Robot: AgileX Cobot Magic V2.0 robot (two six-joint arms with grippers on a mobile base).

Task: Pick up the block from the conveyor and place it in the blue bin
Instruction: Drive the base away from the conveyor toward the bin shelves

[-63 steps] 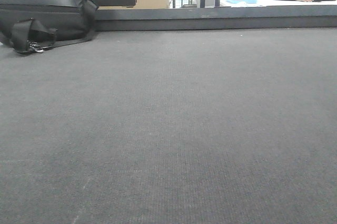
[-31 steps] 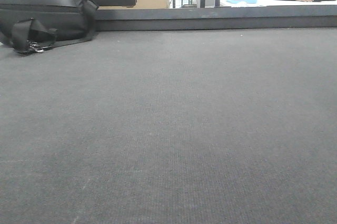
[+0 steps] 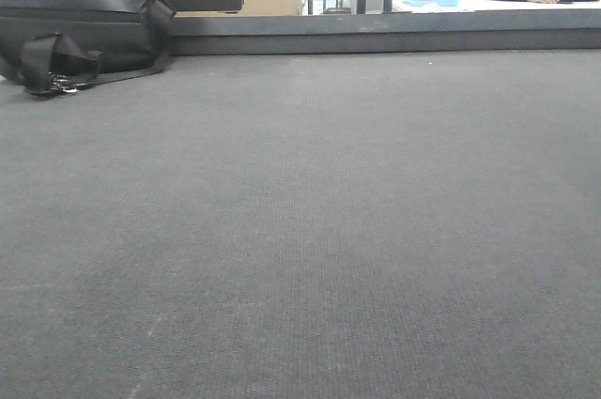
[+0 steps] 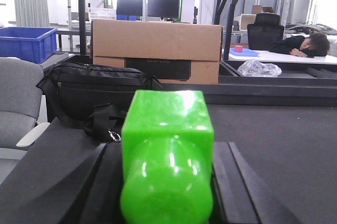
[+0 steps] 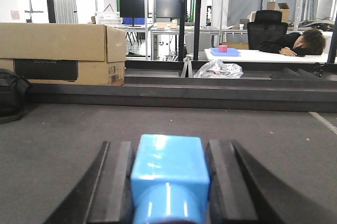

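Observation:
In the left wrist view my left gripper [image 4: 167, 153] is shut on a glossy green block [image 4: 167, 129], held just over the dark grey woven conveyor [image 4: 284, 139]. My right gripper [image 5: 168, 153] is shut on a light blue block [image 5: 167, 168], its black fingers [image 5: 115, 176] pressing both sides, low over the same belt [image 5: 63, 139]. The blue bin [image 4: 26, 42] stands far back on the left, beyond the belt. The front view shows only bare conveyor [image 3: 300, 230] and neither gripper.
A black bag [image 3: 75, 28] lies at the belt's far left, in front of a cardboard box [image 4: 155, 50]. A dark raised rail [image 3: 376, 33] borders the far side. A grey chair [image 4: 18, 103] stands left of the belt. A person [image 5: 300, 42] slumps at a white table behind.

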